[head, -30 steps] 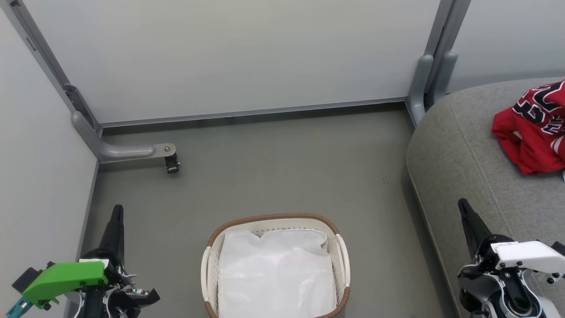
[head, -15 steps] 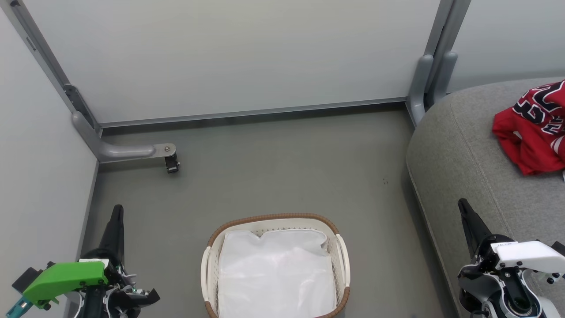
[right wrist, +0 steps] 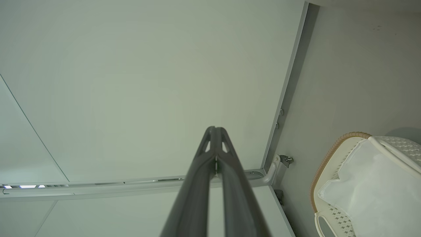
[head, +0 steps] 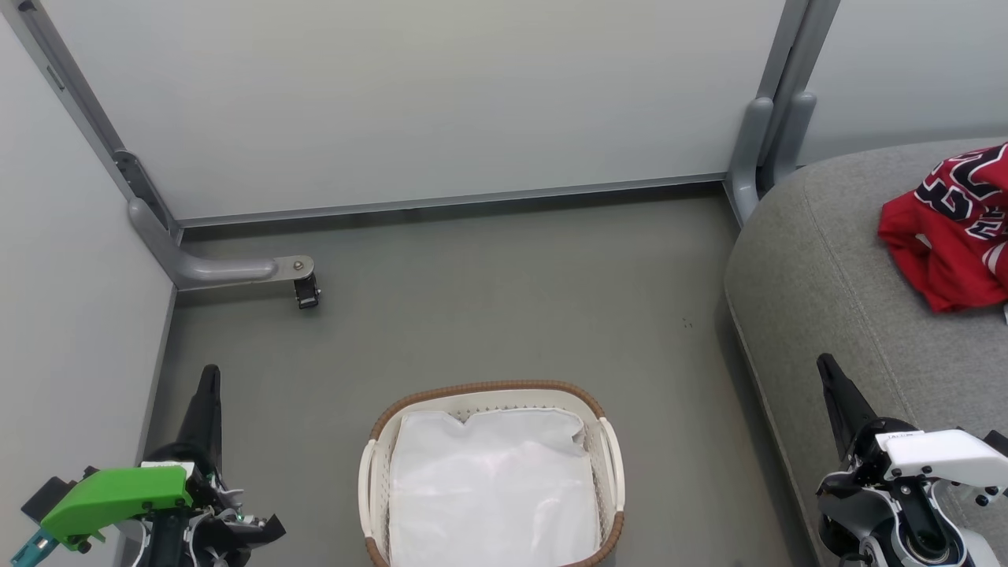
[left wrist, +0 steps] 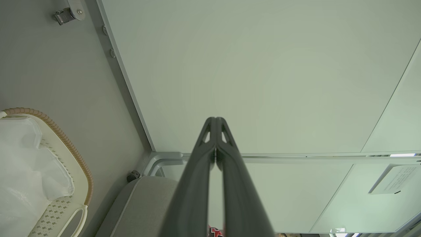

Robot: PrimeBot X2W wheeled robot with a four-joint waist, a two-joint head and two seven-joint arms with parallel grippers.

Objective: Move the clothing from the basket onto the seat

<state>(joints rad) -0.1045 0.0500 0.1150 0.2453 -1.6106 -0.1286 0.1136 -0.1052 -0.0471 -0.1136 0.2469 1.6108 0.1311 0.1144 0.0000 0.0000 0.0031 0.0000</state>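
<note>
Head view: red clothing (head: 945, 236), jersey with black numerals, crumpled at upper right of frame on grey seat (head: 811, 260), partly cut by right edge. Basket (head: 488, 387) at lower centre on floor (head: 504, 299), white cloth sheet (head: 492, 488) spread flat inside; whether any red lies under it, cannot tell. Left gripper (head: 210, 372) lower left, right gripper (head: 824, 362) lower right, both pinched closed on nothing, well apart from fabric. Clothing looks soft, light, limp; would likely drape and trail. Best hold: raised fold at bunched lower edge, not flat panel.

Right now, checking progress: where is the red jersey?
Head view, far right: the red jersey lies crumpled on the grey seat, apart from the basket at bottom centre.
</note>
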